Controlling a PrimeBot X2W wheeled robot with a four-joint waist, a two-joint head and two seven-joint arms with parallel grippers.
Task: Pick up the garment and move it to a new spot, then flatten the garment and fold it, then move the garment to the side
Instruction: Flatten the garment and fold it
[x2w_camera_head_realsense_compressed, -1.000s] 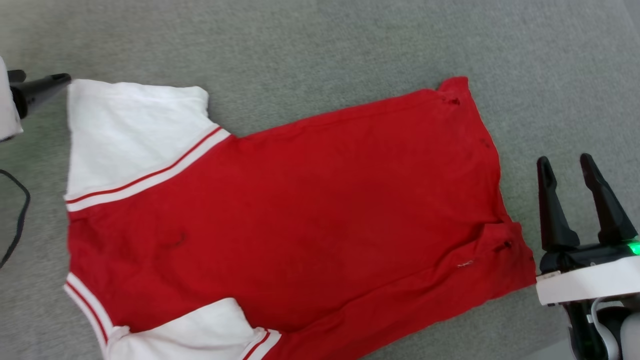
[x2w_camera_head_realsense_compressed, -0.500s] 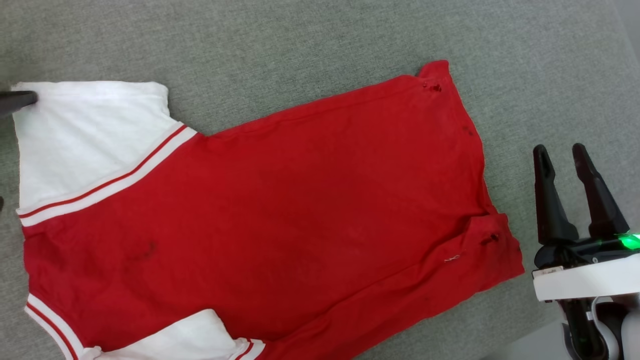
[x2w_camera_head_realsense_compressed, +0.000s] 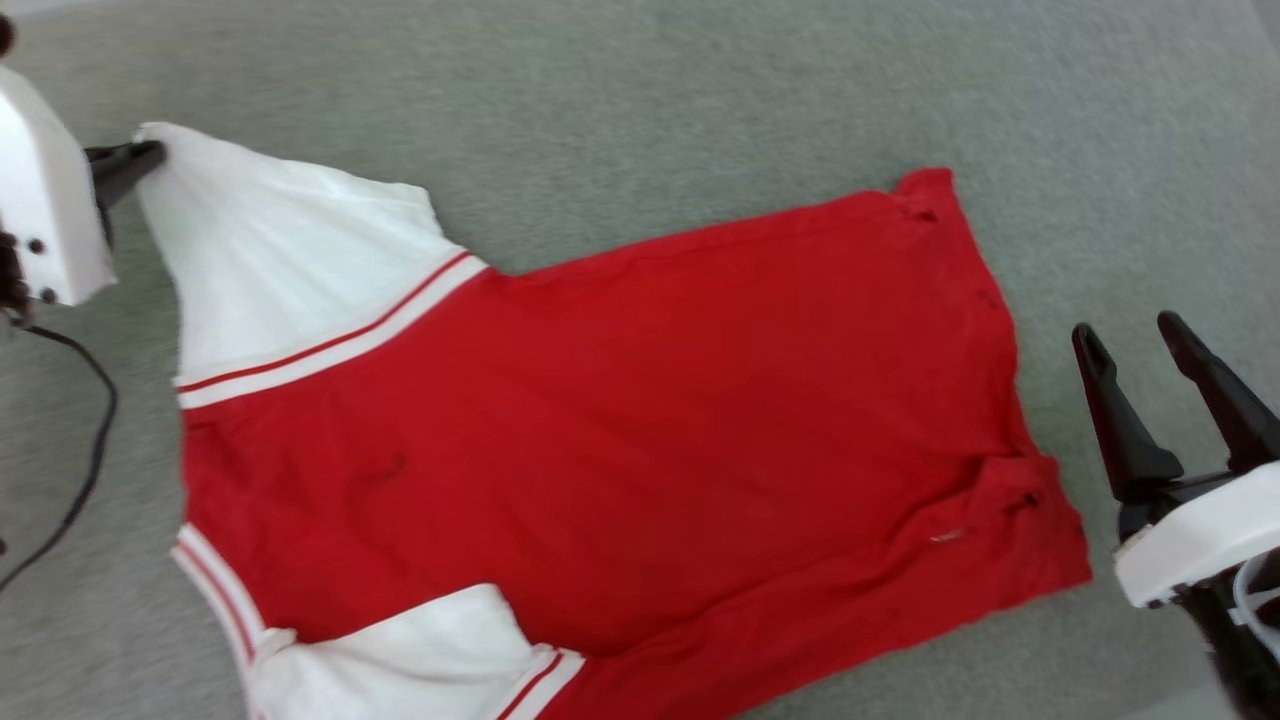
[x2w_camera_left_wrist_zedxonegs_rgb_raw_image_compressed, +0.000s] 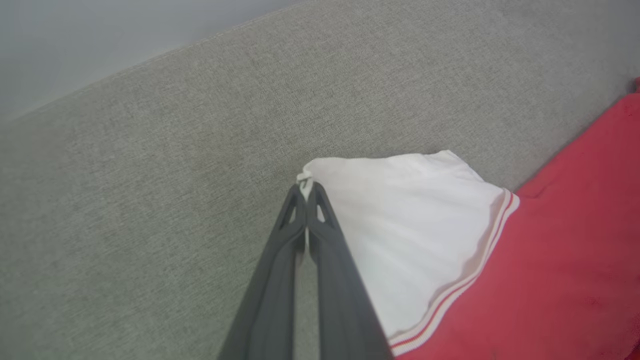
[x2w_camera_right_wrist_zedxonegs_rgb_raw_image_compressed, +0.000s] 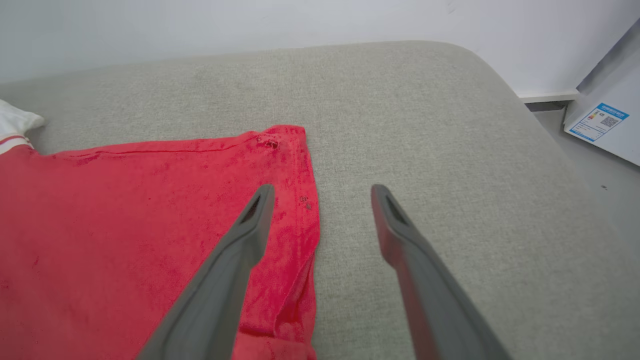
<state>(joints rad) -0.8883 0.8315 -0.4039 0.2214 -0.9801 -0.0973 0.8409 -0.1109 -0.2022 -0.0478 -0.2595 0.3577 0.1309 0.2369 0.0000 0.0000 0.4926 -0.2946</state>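
- The garment (x2w_camera_head_realsense_compressed: 620, 430), a red jersey with white short sleeves and red-and-white striped trim, lies spread out on a grey fabric surface (x2w_camera_head_realsense_compressed: 700, 90).
- In the head view its sleeves are at the left and its hem (x2w_camera_head_realsense_compressed: 990, 330) is at the right, with the body slanting up toward the right.
- The left gripper (x2w_camera_left_wrist_zedxonegs_rgb_raw_image_compressed: 305, 189) has its two dark fingers pressed together on the outer corner of the upper white sleeve (x2w_camera_head_realsense_compressed: 290, 260). A small tuft of white cloth pokes out between the tips in the left wrist view.
- That corner is drawn to a point at the fingertips, and the sleeve fans out from it toward the striped trim.
- The other white sleeve (x2w_camera_head_realsense_compressed: 400, 650) lies at the bottom edge of the head view.
- The right gripper (x2w_camera_head_realsense_compressed: 1128, 330) sits just beside the hem, apart from it in the head view, with its fingers spread wide and nothing between them.
- In the right wrist view one of its fingers crosses in front of the red hem edge and the other crosses bare grey fabric.
- The hem's nearer corner is creased, and a fold runs along that side of the body.
- A black cable (x2w_camera_head_realsense_compressed: 90, 440) hangs below the left arm's white casing.
- A pale wall (x2w_camera_right_wrist_zedxonegs_rgb_raw_image_compressed: 250, 25) stands behind the surface, and a white box (x2w_camera_right_wrist_zedxonegs_rgb_raw_image_compressed: 607, 100) with a small label is at the far right.
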